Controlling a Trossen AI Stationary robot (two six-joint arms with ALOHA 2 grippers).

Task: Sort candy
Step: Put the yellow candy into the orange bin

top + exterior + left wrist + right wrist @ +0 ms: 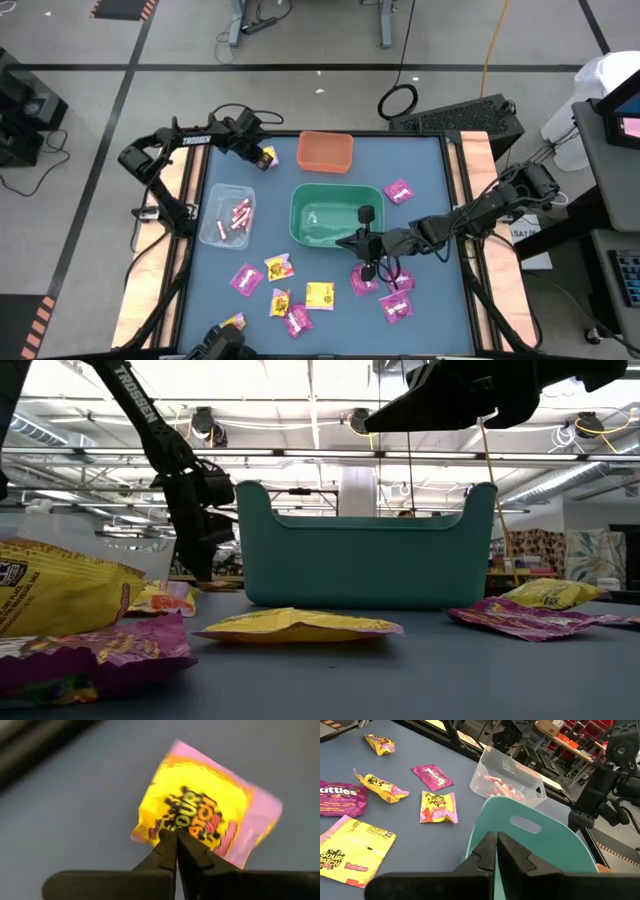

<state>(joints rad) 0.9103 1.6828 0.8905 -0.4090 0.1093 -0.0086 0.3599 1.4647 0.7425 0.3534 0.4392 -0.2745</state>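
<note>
A yellow candy packet with red print and pink ends [200, 810] lies at the table's far left, beside the orange bin [325, 151]. My left gripper [176, 837] is shut on it, and the high view shows this gripper [262, 156] at the same spot. My right gripper [497, 845] is shut and empty. It hovers over the near right rim of the green bin [335, 215]. More candy, pink and yellow packets [290, 295], lies along the table's near side. Pink-white sticks [238, 213] lie in the clear bin [212, 222]. My left gripper pinches the yellow packet's nearest edge [170, 826] between its two fingertips. The fingers come steeply from above, slanting toward the table's far edge. The rest of the packet spreads out beyond the tips over the blue table top.
Pink packets lie under and beside my right arm [365, 282] [397, 306], and one lies right of the green bin [398, 190]. In the low view a yellow packet [295, 625] lies in front of the green bin [365, 550]. The middle of the table's left half holds the clear bin.
</note>
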